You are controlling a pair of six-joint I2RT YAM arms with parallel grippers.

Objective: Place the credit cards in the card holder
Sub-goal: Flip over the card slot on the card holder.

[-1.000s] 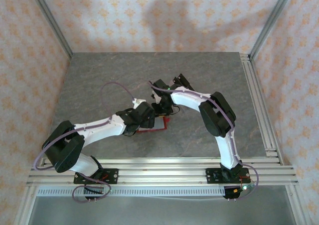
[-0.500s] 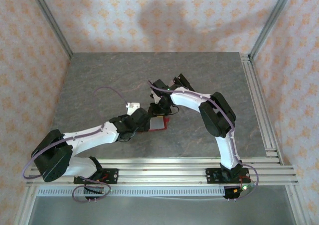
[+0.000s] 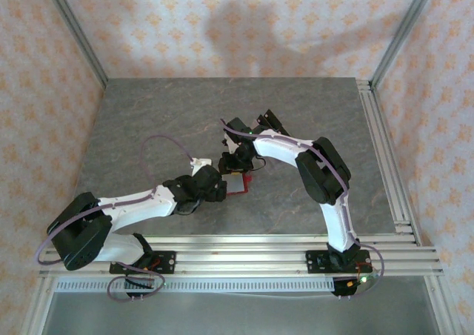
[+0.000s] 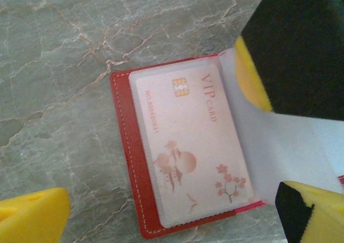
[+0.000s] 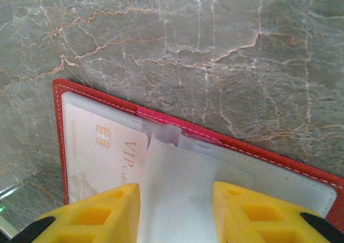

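From above, the worktop (image 3: pixel 148 120) is a grey slab veined like marble. The card holder (image 3: pixel 238 184) lies open near its middle, a small flat red square. The left claw (image 3: pixel 220 183) hangs at its left edge, and the right claw (image 3: pixel 235 162) is on its far side.

In the left wrist view, the card holder (image 4: pixel 126 162) is red and leather-like, with pale stitching along its rounded edge. In its left half a credit card (image 4: pixel 188 146) sits under a clear, glossy sleeve. The card is thin, pinkish and rectangular, with a gold chip, the words "VIP CARD" and small blossom drawings. The left claw stands wide open, and one soft yellow pad (image 4: pixel 32 219) is at the lower left corner, clear of the holder. From the right come the other arm's black fingers (image 4: pixel 293 44) with yellow pads.

In the right wrist view, the right claw (image 5: pixel 174 216) is narrowed on the card holder's (image 5: pixel 242 146) pale, translucent plastic leaf (image 5: pixel 177 194). Its two spongy yellow pads (image 5: pixel 91 216) stand apart over the leaf. The credit card (image 5: pixel 102 151) lies in the left pocket, just beside the left pad.
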